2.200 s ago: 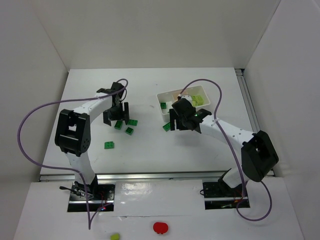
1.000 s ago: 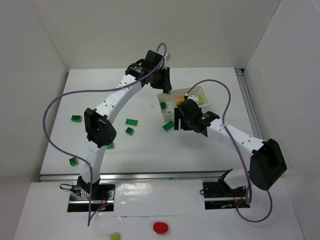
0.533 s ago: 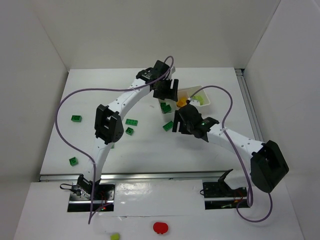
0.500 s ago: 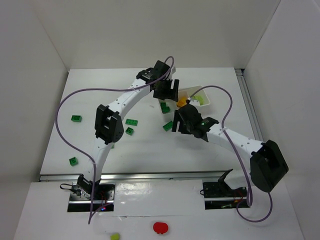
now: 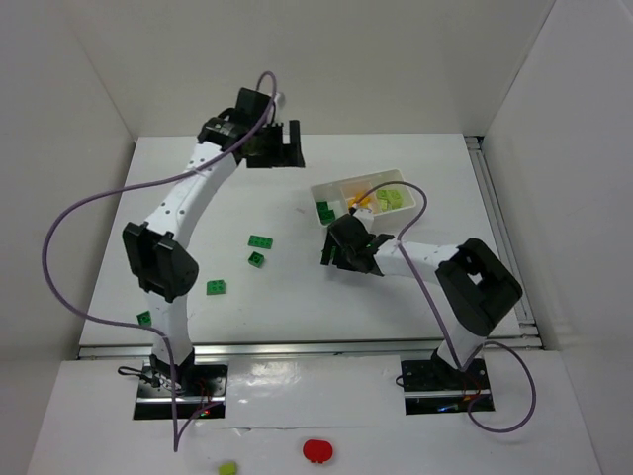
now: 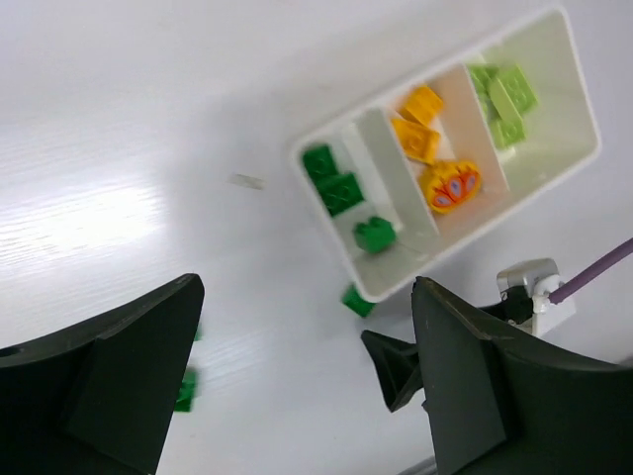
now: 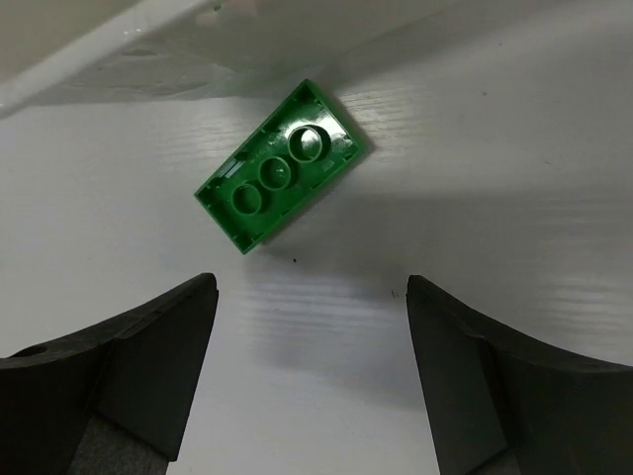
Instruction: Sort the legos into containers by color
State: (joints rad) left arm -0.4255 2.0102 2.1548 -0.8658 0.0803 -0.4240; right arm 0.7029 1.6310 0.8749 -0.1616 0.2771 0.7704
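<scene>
We have the bench (image 5: 396, 297) shut in by side walls (image 5: 79, 148). In the top view the white tray (image 5: 356, 179) sits at about 1 o'clock from the bench's middle, well apart from those walls. Its three compartments hold dark green bricks (image 6: 341, 193), orange ones (image 6: 415, 139) and pale yellow-green ones (image 6: 499, 89).

The left pincer (image 6: 297, 396) hangs out at 11 o'clock, released, with nothing between its fingers. The right pincer (image 7: 307, 376) is low at the tray's 7 o'clock corner, likewise released, its fingers spread wide.

Our target, we judge, is the dark green brick (image 7: 282, 166) at 12 o'clock from that pincer in its wrist view, hollow side up and just beside the tray wall. It lies skewed to the fingers, so a squeeze could catch only its corners and spin it or pop it away. The wall leaves little room beyond the brick, and pushing forward could nudge the tray. Toward 6 o'clock the bench is bare, so we have room to back off.

Four loose green bricks (image 5: 261, 241) lie toward 8 and 9 o'clock, well apart from both pincers.
</scene>
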